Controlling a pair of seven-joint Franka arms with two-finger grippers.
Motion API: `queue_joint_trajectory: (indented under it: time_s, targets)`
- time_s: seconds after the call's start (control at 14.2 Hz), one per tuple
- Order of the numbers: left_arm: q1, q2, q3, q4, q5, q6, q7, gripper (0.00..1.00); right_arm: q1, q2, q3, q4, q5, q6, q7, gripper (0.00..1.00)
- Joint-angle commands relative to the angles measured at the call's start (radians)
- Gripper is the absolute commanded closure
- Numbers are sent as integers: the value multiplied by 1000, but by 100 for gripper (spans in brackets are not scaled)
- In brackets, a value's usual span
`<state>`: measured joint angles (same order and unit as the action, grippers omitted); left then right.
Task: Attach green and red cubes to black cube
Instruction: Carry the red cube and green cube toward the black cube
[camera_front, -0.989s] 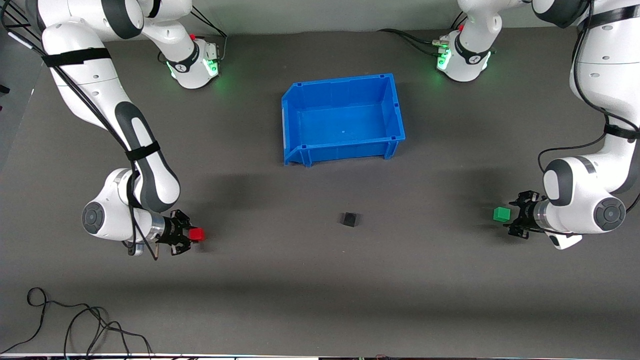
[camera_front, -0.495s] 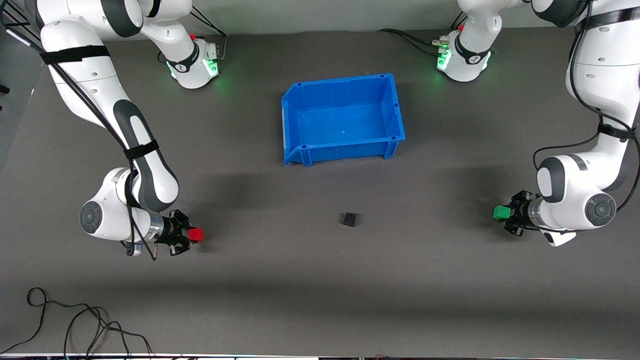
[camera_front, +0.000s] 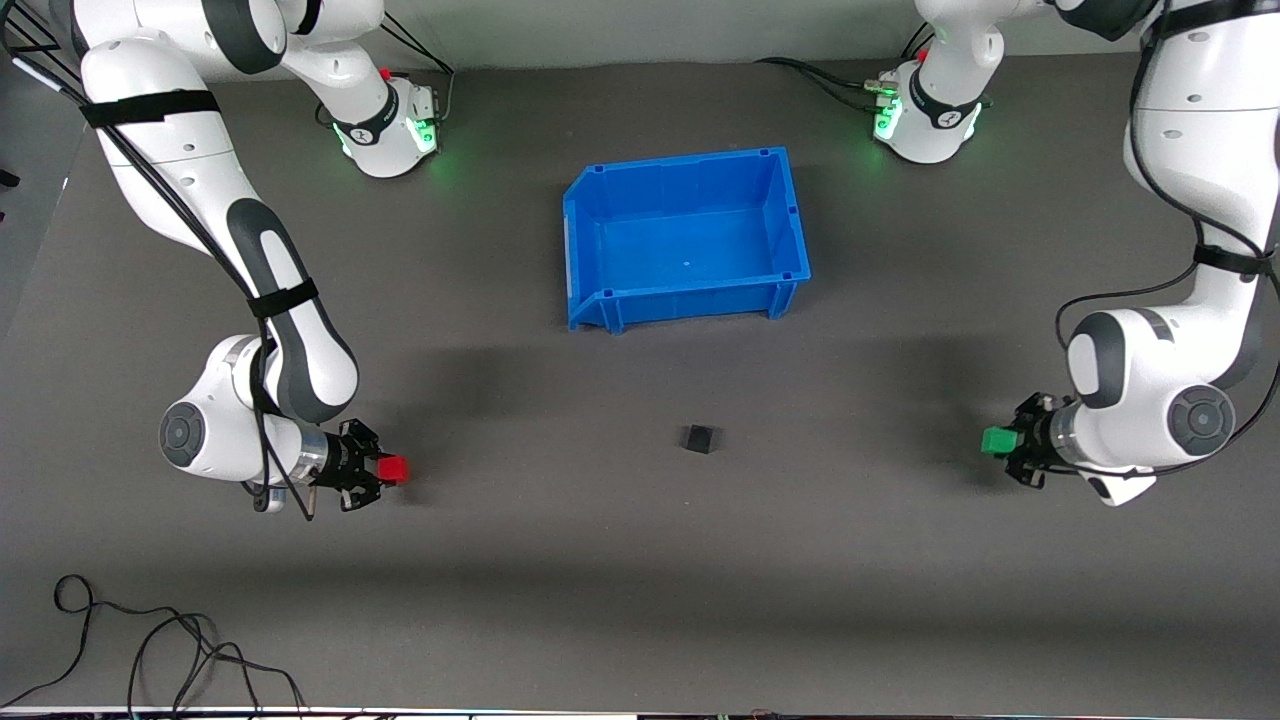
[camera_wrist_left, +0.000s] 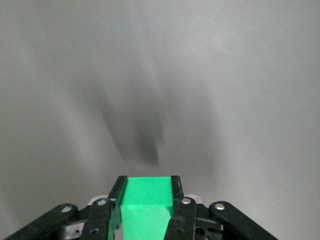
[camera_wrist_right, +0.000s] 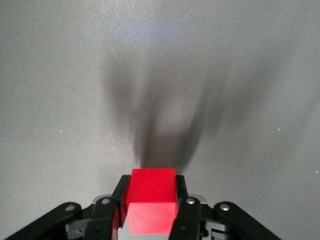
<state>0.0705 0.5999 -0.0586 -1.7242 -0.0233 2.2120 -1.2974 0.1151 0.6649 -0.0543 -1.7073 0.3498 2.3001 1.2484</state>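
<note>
The black cube lies alone on the dark mat, nearer the front camera than the blue bin. My left gripper hovers low over the mat at the left arm's end, shut on the green cube, whose sides its two fingers clamp. At the right arm's end, my right gripper is shut on the red cube just above the mat. Both wrist views show only bare mat and shadow past the held cubes.
An open blue bin stands mid-table, closer to the arm bases than the black cube. A loose black cable curls near the front edge at the right arm's end. The two arm bases glow green.
The left gripper closed on the green cube and carried it slightly toward the middle of the table and down in the front view. The right arm with the red cube barely moved.
</note>
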Motion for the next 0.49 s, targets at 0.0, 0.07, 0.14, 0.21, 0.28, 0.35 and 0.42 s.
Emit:
queue_joint_trajectory:
  time_s: [0.0, 0.07, 0.14, 0.21, 0.28, 0.35, 0.42]
  targets:
    - [-54, 21, 8, 82, -7, -55, -124, 100, 56, -36, -4, 24, 28, -51, 2, 77]
    - [-61, 35, -3, 122, -16, -83, -169, 100, 84, -34, -4, 44, 40, -54, 40, 80]
    - [-69, 53, -13, 164, -39, -103, -219, 100, 118, -34, -4, 69, 46, -54, 77, 80]
    - [-80, 73, -20, 205, -65, -115, -271, 100, 153, -28, -4, 99, 46, -54, 132, 80]
    - [-87, 86, -27, 225, -94, -117, -316, 100, 188, -15, -4, 138, 44, -54, 191, 80]
    - [-103, 95, -33, 230, -119, -112, -353, 100, 222, 7, -4, 176, 44, -53, 241, 80]
    - [-121, 100, -33, 230, -135, -103, -388, 100, 251, 31, -4, 214, 44, -53, 284, 80]
